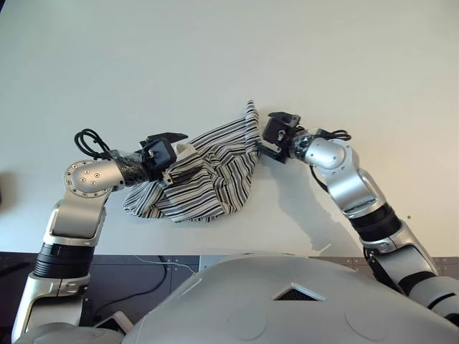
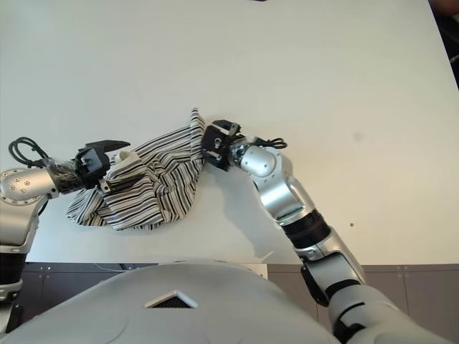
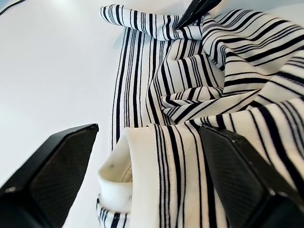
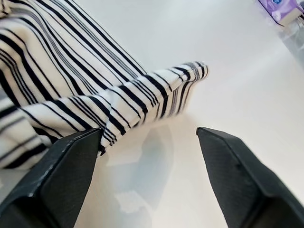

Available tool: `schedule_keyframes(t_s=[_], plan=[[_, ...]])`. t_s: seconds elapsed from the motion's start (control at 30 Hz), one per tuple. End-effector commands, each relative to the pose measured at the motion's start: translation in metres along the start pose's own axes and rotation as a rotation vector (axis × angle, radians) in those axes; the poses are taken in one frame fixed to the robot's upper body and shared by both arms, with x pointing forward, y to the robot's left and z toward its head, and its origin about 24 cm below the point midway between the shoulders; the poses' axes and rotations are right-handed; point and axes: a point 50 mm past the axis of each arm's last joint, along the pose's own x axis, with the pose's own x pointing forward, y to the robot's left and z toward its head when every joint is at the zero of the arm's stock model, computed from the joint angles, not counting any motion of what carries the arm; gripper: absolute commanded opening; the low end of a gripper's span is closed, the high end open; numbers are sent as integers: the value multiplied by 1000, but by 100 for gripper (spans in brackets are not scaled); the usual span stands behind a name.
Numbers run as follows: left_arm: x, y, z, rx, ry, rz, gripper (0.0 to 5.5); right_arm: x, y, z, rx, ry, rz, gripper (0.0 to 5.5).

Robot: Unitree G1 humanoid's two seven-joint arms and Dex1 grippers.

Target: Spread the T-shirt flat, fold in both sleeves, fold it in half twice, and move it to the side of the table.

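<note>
Close to the front edge of the white table lies the T-shirt. It is white with black stripes, all bunched up and wrinkled. The left gripper is at its left side, fingers wide apart, with a thick white band of the shirt between them. The right gripper is at its right side, fingers apart, one touching a striped edge.

Both arms are wearing silver shells with black joint bands. Black cables are looping at the wrists. Screw ring is showing on left elbow.
</note>
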Motion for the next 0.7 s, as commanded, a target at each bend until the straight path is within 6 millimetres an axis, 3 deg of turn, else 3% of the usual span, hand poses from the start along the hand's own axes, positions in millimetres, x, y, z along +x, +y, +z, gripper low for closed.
schedule_keyframes(t_s=[0.03,0.1,0.2,0.27,0.33,0.4,0.5,0.57,0.63,0.7], plan=[[17,-30,4,-55,-50,-70,394,-15,-28,-38,66,151,-116,366],[20,-39,6,-56,-58,-101,394,-12,-43,-49,90,183,-174,366],[28,-39,17,-43,-106,-126,394,2,-62,-63,147,214,-247,366],[33,-35,25,-31,-142,-122,394,10,-85,-70,180,246,-393,366],[31,-20,30,-27,-165,-58,394,7,-108,-57,281,125,-552,366],[23,-3,24,-10,-129,20,394,-4,-118,-37,366,-57,-594,366],[12,14,25,-11,-138,123,394,-23,-100,2,443,-307,-382,366],[13,12,35,-47,-213,134,394,-29,-71,23,373,-364,-125,366],[14,16,38,-81,-247,168,394,-29,-39,17,256,-267,109,366],[17,21,36,-102,-243,200,394,-24,-23,-4,151,-121,189,366]])
